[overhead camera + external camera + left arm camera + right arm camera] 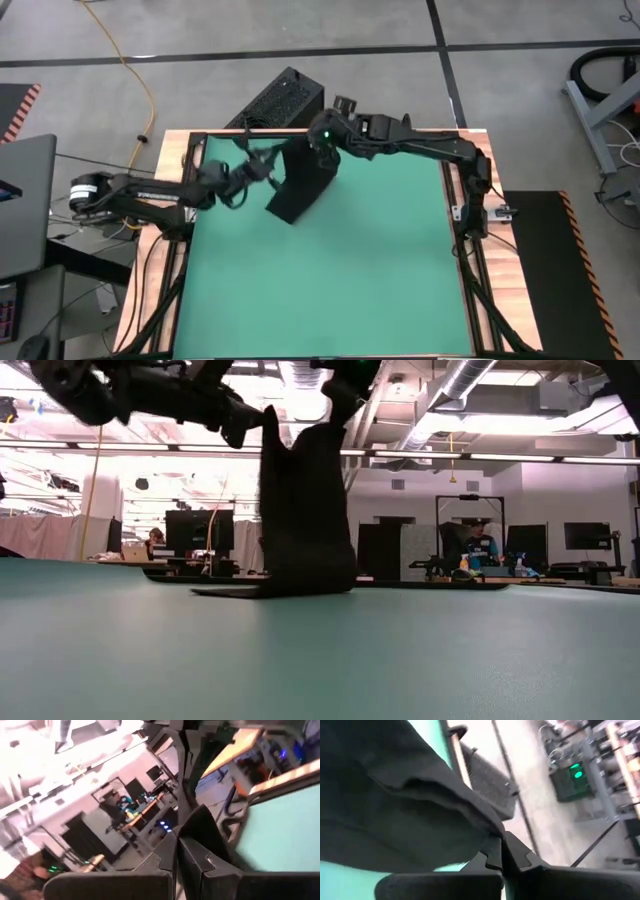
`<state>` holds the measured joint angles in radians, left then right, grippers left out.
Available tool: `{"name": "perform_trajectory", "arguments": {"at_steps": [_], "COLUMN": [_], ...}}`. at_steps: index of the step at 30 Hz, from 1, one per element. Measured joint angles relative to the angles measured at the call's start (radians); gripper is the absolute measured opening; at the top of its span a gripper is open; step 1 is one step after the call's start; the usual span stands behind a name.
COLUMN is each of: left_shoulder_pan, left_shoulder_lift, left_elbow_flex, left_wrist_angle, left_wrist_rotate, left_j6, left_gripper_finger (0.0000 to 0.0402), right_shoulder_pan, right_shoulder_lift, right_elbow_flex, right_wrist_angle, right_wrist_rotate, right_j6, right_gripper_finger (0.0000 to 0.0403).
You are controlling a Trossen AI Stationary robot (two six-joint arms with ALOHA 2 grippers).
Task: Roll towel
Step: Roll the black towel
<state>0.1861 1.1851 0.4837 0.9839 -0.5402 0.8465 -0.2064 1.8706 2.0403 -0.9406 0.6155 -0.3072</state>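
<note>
The black towel (303, 182) hangs as a tall sheet between my two grippers over the far part of the green mat (330, 280). Its lower end (262, 590) lies on the mat. My left gripper (268, 166) is shut on the towel's upper left corner. My right gripper (323, 148) is shut on the upper right corner. In the low view the towel (305, 510) hangs from both grippers, which are high above the mat. The right wrist view shows the towel (395, 810) bunched in folds just past the fingers. My left gripper pinches the towel's upper corner (268, 422) between its two fingers, coming level from the table's left. The towel hangs below it, its lower end on the mat. My right gripper pinches the towel's other upper corner (490, 837) between its two fingers, on folded layers at the edge, coming from the table's right. The towel hangs below the fingers, slack between the two holds.
A black box (280, 100) stands on the floor beyond the table's far edge. The table's black frame rails (455, 200) run along the mat's sides. Beyond the table are desks with monitors and seated people (480, 545).
</note>
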Motion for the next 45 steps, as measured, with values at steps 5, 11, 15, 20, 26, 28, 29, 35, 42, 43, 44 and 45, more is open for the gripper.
{"name": "perform_trajectory", "arguments": {"at_steps": [5,11,15,20,26,28,29,35,42,43,44,45], "left_shoulder_pan": [0.193,0.396,0.485,0.547,0.570,0.572,0.573,0.595,0.652,0.661,0.672,0.682], "left_shoulder_lift": [-0.042,0.033,0.122,0.254,0.421,0.467,0.490,0.593,0.688,0.701,0.715,0.728], "left_elbow_flex": [0.186,0.425,0.586,0.840,1.155,1.250,1.295,1.433,1.433,1.433,1.433,1.433], "left_wrist_angle": [-0.309,-0.490,-0.568,-0.730,-0.894,-0.954,-0.976,-1.034,-0.979,-0.961,-0.936,-0.907], "left_wrist_rotate": [0.101,0.328,0.416,0.506,0.533,0.537,0.536,0.567,0.586,0.585,0.586,0.586], "left_j6": [0.004,-0.037,0.004,0.014,0.067,0.082,0.091,0.083,0.112,0.118,0.124,0.129], "left_gripper_finger": [0.0000,0.0000,0.0000,0.0000,0.0000,0.0000,0.0000,0.0000,0.0000,0.0000,0.0000,0.0000], "right_shoulder_pan": [-0.071,-0.169,-0.231,-0.292,-0.332,-0.350,-0.360,-0.408,-0.485,-0.498,-0.511,-0.523], "right_shoulder_lift": [0.000,0.000,0.000,0.000,-0.001,-0.001,-0.001,-0.001,0.000,-0.001,-0.001,-0.002], "right_elbow_flex": [0.000,0.000,0.000,0.014,0.014,0.014,0.014,0.014,-0.007,-0.007,-0.007,-0.007], "right_wrist_angle": [0.122,0.258,0.380,0.447,0.570,0.633,0.658,0.678,0.688,0.695,0.702,0.713], "right_wrist_rotate": [0.000,-0.008,-0.009,-0.032,-0.028,-0.025,-0.024,-0.096,-0.144,-0.164,-0.182,-0.196], "right_j6": [-0.075,-0.150,-0.209,-0.226,-0.298,-0.321,-0.324,-0.284,-0.272,-0.267,-0.265,-0.266], "right_gripper_finger": [0.0007,0.0007,0.0007,0.0007,0.0007,0.0007,0.0007,0.0007,0.0007,0.0007,0.0007,0.0007]}}
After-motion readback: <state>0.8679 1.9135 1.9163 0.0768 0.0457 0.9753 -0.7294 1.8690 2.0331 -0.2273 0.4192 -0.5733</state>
